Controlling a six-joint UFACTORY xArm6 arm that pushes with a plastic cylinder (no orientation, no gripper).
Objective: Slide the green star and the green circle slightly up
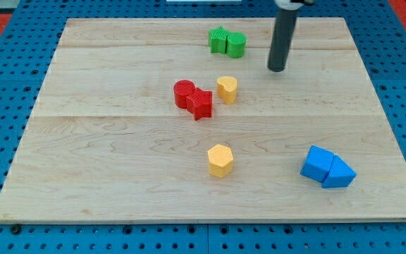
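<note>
The green star (218, 40) and the green circle (236, 44) sit side by side and touching near the top middle of the wooden board (104, 134), the star on the left. My tip (277, 69) rests on the board to the right of the green circle and a little lower, apart from it by a clear gap.
A red circle (184, 92) and a red star (200, 104) touch near the board's middle, with a yellow block (226, 89) just right of them. A yellow hexagon (220, 159) lies lower down. A blue cube (318, 164) and a blue triangle (339, 173) touch at lower right.
</note>
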